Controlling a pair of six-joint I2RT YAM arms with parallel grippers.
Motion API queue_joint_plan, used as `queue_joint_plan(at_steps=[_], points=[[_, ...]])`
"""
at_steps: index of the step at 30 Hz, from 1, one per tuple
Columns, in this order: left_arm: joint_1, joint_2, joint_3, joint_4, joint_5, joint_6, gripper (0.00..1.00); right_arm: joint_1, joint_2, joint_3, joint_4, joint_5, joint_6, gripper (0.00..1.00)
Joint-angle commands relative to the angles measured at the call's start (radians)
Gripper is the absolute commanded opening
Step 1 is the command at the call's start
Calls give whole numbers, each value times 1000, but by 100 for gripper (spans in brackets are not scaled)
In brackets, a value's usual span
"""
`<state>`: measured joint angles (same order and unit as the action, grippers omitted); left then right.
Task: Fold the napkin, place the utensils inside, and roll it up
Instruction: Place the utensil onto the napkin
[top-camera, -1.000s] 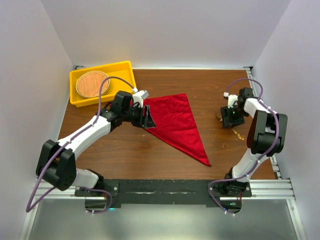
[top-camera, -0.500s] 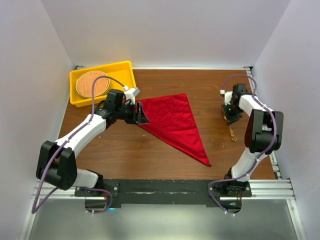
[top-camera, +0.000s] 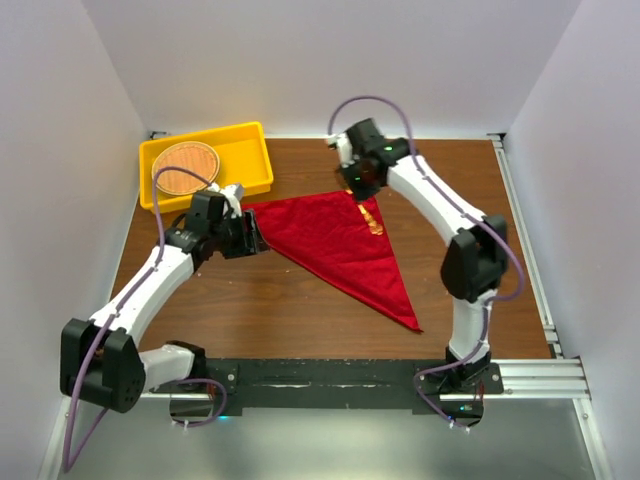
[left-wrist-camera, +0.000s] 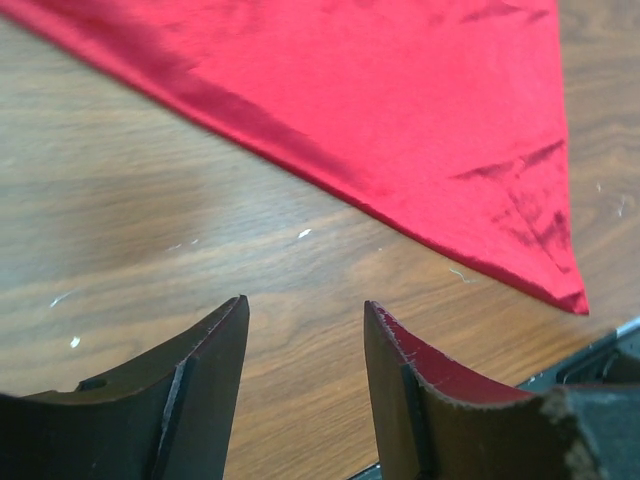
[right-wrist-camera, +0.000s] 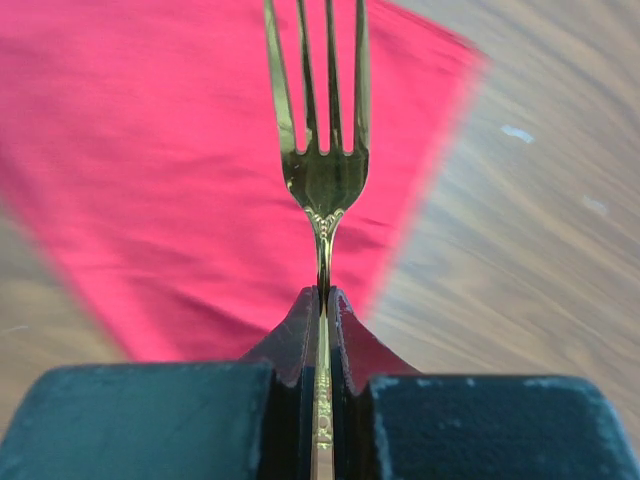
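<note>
Right gripper (right-wrist-camera: 322, 300) is clamping shut on the fork (right-wrist-camera: 322, 170), pinching the thin handle just below the neck, with the tines pointing away from the fingers. I am holding it over the far corner of the napkin (top-camera: 340, 245), which is lying flat on the table (top-camera: 250, 310) as 1 folded triangle, its long point reaching toward the near edge. Left gripper (left-wrist-camera: 304, 305) is hovering with jaws apart and nothing between them, just off the napkin's left edge. I am judging the fork as light, stiff and slick, so it may be pivoting in so narrow a pinch. I am treating the napkin as limp and likely to slide on the wood, so I am planning to take it by a corner or the folded edge.
</note>
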<state>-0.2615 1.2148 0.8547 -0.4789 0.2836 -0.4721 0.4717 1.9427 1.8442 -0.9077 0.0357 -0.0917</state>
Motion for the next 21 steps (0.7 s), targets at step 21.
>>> queue_joint_plan(at_steps=[21], points=[[28, -98, 165, -184, -127, -183, 58, 334, 335, 256, -128, -108, -20, 0]])
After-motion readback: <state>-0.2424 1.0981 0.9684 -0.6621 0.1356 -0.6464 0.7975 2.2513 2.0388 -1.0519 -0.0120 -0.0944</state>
